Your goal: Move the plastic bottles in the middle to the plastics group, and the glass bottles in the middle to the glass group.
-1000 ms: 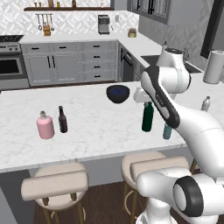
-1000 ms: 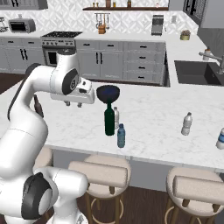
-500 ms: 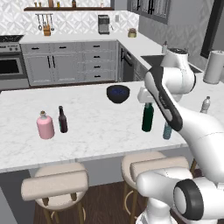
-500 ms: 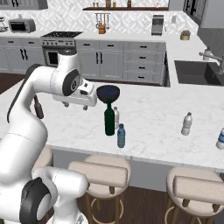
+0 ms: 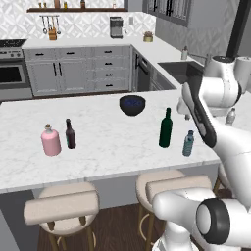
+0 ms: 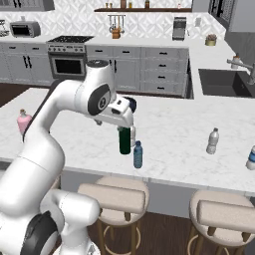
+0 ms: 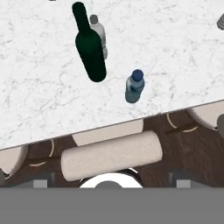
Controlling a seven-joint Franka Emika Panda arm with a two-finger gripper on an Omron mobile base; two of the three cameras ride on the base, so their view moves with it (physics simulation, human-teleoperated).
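Note:
The tall dark green glass bottle [image 5: 165, 128] [image 6: 124, 142] [image 7: 90, 48] stands mid-counter. The small blue plastic bottle [image 5: 188, 143] [image 6: 138, 154] [image 7: 134, 86] is just to its right, nearer the front edge. At the left end stand the pink flask [image 5: 50, 140] [image 6: 22, 121] and the slim brown bottle [image 5: 70, 134]. A clear plastic bottle [image 6: 212, 141] [image 5: 230, 116] stands to the right. My gripper [image 6: 127, 124] [image 5: 186, 110] [image 7: 110, 183] hovers above and beside the green bottle, open and holding nothing, its fingertips [image 7: 40, 183] set wide apart.
A dark bowl [image 5: 132, 105] sits behind the bottles. In the hand view a small grey bottle [image 7: 99, 35] with a dark grey cap stands right behind the green one. Another bottle [image 6: 251, 158] is at the far right. Stools [image 5: 61, 208] line the counter's front edge.
The hand has swung to the right and now hangs over the green and blue bottles. No bottle has moved.

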